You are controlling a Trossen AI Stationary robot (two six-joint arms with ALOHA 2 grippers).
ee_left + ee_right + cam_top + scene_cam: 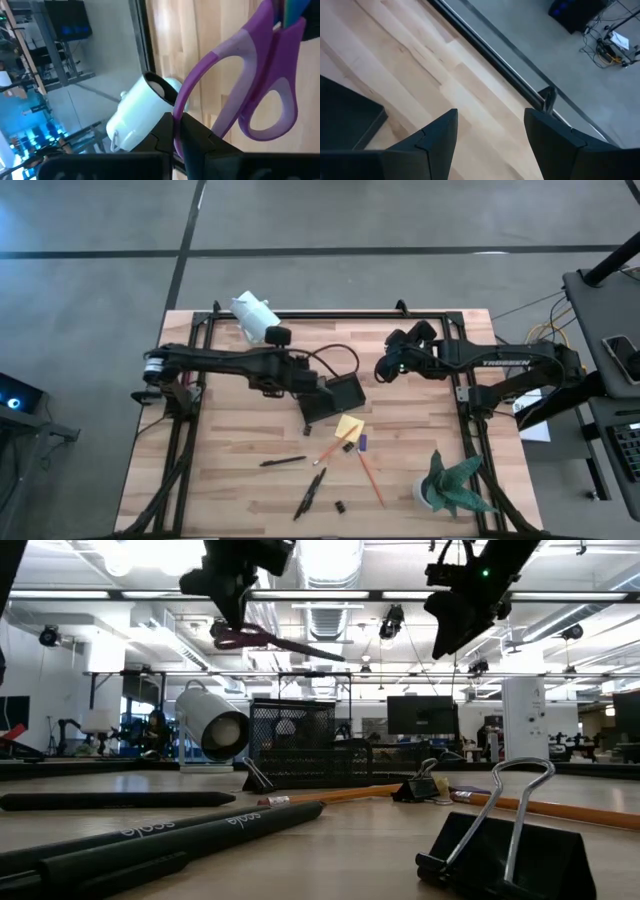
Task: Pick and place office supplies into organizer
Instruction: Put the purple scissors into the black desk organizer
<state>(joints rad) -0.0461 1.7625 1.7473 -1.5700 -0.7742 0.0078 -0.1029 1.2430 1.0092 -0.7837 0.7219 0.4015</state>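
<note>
From above, my left gripper (312,388) sits just beside the organizer (334,397), at its left edge, clamped on the scissors; the scissors themselves are too hidden there to pick out. My right gripper (384,368) hangs off the organizer's upper right, apart from it, fingers spread and empty. Just below the organizer lies the yellow sticky-note pad (348,427), with a small purple piece (363,442) beside it. Farther below the organizer are an orange pencil (371,479), two black pens (283,461) (310,493) and a small black clip (340,506). The white lamp (254,317) stands above and left of the organizer, the green plant (452,486) well off to its lower right.

At table height, my left gripper (235,588) holds the scissors (275,640) in the air above the organizer (292,748), blades roughly level. My right gripper (462,615) hovers about as high and to the organizer's right. A binder clip (505,850) and pens (165,835) lie nearer the lens than the organizer.

From my left wrist, my fingers (197,137) are shut on one purple handle loop of the scissors (260,90), white lamp (140,112) beyond.

From my right wrist, my fingers (432,137) stand wide apart over bare table (410,65), a dark corner of the organizer (347,112) close beside one finger.
</note>
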